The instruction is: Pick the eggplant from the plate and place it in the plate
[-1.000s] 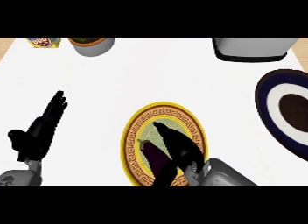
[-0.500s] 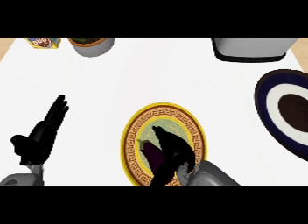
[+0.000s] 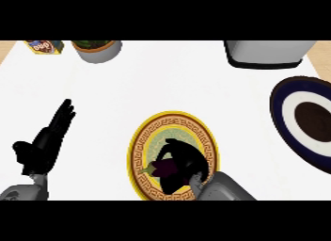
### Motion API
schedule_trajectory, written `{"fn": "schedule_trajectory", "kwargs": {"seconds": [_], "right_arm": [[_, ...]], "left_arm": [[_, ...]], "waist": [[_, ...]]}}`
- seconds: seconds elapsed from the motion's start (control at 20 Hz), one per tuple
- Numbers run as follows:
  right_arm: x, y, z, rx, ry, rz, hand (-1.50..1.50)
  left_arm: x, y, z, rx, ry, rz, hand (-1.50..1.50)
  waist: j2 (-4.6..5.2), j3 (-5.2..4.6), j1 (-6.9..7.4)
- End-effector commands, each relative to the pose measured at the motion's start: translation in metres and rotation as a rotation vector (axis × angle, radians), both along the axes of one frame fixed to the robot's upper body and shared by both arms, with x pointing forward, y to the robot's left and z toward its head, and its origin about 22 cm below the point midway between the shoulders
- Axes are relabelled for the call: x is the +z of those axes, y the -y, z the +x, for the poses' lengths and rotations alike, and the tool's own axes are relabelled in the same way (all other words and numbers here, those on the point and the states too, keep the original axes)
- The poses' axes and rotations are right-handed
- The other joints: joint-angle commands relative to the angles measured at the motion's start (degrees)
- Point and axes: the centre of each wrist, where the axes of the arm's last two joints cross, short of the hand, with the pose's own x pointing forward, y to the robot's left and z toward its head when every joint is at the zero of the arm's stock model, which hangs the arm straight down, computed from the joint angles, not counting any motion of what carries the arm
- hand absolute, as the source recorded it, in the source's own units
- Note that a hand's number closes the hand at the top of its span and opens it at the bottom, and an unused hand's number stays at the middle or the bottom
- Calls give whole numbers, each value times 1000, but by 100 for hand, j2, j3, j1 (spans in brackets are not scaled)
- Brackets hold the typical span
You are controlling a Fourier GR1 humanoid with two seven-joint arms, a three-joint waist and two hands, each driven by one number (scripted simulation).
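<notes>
In the head view we look steeply down on a white counter (image 3: 168,84). Our right hand (image 3: 184,162) comes in from the lower edge and lies over the gold-rimmed plate (image 3: 142,141), a yellow plate with a dark key-pattern band round its edge. The fingers of that hand curl down over the eggplant (image 3: 161,168), whose dark purple body shows just at the left of the palm, low in the plate's middle. The eggplant is mostly hidden under the hand, so we cannot tell whether it is lifted off the plate or resting on it.

Our left hand (image 3: 44,143) shows at the lower left, well apart from the plate, its fingers straight and pointing up the counter, holding nothing.

At the right edge lies the dark blue plate (image 3: 285,101), with a white ring and a brown centre, partly cut off by the view's side. At the top stand a grey pot (image 3: 269,52) on the right, a grey bowl (image 3: 98,51) holding something green towards the left, and a small yellow and blue packet (image 3: 44,46) just beside that bowl.
</notes>
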Motion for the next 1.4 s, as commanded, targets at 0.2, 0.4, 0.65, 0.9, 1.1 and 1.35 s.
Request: {"fn": "schedule_trajectory", "kwargs": {"seconds": [0.2,0.4,0.65,0.9,1.1,1.35], "right_arm": [[-4,-17,-7,32,83,62,150],[-23,178,2,-325,320,-229,150],[10,299,1,-565,568,-398,150],[26,379,-43,-607,739,-425,150],[42,426,-78,-673,882,-371,150],[71,474,-120,-723,1105,-350,150]], "left_arm": [[3,6,2,5,5,-3,0],[-10,-25,-14,128,-22,7,0],[-15,-40,-27,199,-32,6,0],[-22,-45,-41,218,-49,5,0],[-20,-46,-41,191,-22,-14,0],[-17,-36,-40,158,-22,-11,0]], "waist": [[124,83,59],[-15,103,-700],[-79,130,-1149],[-54,140,-1108],[-17,117,-881],[-14,102,-723]]}}
